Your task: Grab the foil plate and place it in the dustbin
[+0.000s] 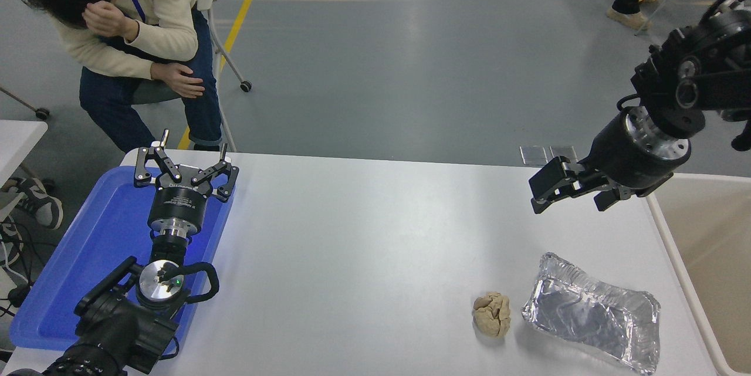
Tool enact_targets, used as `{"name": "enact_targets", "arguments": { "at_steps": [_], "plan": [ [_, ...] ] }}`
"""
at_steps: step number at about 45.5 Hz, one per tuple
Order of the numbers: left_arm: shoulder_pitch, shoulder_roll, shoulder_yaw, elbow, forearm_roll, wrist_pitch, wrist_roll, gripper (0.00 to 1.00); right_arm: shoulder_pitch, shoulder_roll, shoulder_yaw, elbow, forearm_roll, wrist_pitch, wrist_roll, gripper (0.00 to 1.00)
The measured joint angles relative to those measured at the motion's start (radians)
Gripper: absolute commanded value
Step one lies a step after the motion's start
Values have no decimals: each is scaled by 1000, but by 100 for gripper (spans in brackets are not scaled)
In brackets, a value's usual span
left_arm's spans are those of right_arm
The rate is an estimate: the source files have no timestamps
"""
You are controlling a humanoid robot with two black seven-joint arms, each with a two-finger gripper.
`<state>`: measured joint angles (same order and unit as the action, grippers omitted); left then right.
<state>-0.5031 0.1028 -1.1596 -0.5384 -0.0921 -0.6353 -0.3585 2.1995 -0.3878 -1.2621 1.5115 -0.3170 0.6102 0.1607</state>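
Note:
The foil plate [592, 312], a shiny dented silver tray, lies on the white table near its front right corner. To its right the dustbin [676, 261], pale beige with a cream rim, stands against the table's right edge. My right gripper [572, 195] hovers above the table behind the foil plate, well apart from it, open and holding nothing. Parked at the lower left over the blue tray, my left gripper [190, 156] is open and also holds nothing.
A small beige wrinkly lump [491, 314] sits just left of the foil plate. The flat blue tray [76, 258] covers the table's left side. A person [126, 30] sits beyond the far left corner. Bare white tabletop [364, 247] spans the middle.

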Motion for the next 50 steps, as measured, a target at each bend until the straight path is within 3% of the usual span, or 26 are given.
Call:
{"name": "enact_targets", "arguments": {
  "at_steps": [29,50],
  "plan": [
    [0,0,0,0,1,-2,1,100,-347,-300,24,-183,-283,-66,-3,100],
    [0,0,0,0,1,-3,1,100,-699,-415,186,-321,-370,-178,-8,100]
  ]
}}
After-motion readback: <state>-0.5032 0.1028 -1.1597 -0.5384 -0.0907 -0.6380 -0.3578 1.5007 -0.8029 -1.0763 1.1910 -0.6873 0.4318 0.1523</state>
